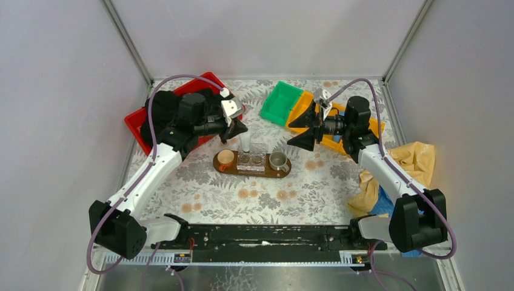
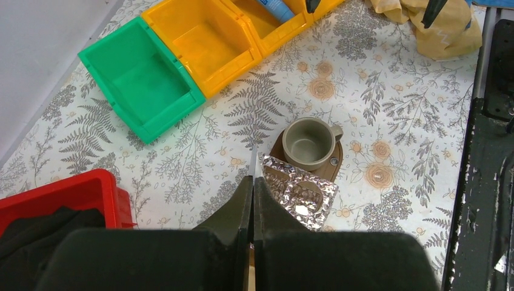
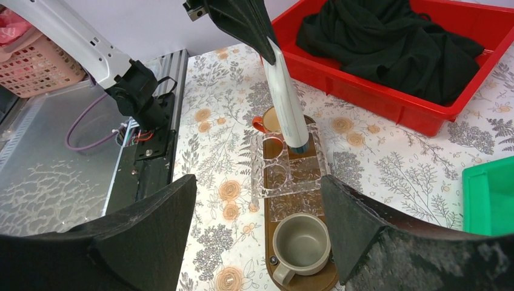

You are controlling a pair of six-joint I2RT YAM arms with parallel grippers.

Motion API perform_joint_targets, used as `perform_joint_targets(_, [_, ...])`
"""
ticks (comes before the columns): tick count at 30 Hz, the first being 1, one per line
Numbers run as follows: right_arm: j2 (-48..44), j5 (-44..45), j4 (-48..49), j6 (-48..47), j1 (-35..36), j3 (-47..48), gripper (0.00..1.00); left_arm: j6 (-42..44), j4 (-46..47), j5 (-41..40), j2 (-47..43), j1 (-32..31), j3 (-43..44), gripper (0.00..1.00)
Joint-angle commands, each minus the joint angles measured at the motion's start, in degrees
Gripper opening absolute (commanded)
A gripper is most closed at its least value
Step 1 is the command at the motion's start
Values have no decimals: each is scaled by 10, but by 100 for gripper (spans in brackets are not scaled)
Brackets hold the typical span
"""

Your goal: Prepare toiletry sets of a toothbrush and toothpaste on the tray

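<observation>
On the tray [image 1: 283, 172] stands the clear holder [image 1: 251, 161]. Just above it hangs the toothpaste [image 3: 285, 103], long axis nearly upright, cap down, pinched in the closed left gripper [image 1: 237, 131]. The right gripper [image 1: 303, 130], wide and empty, sits farther off by the yellow bins [image 2: 206, 36].

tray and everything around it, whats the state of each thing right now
left gripper: shut on the toothpaste
toothpaste: held nearly upright, lower end at the clear holder
right gripper: open, empty
tray: carries the clear holder, grey cup and orange cup
grey cup: upright, empty
green bin: empty
red crate: holds a black cloth
</observation>
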Motion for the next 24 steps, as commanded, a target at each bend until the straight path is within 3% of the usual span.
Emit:
perform_joint_targets(1, [-18, -19, 31, 6, -5, -1, 82, -1, 40, 12, -14, 3, -5, 0])
perform_joint_targets(24, [-19, -20, 45, 15, -9, -6, 82, -7, 102, 20, 18, 5, -64, 0])
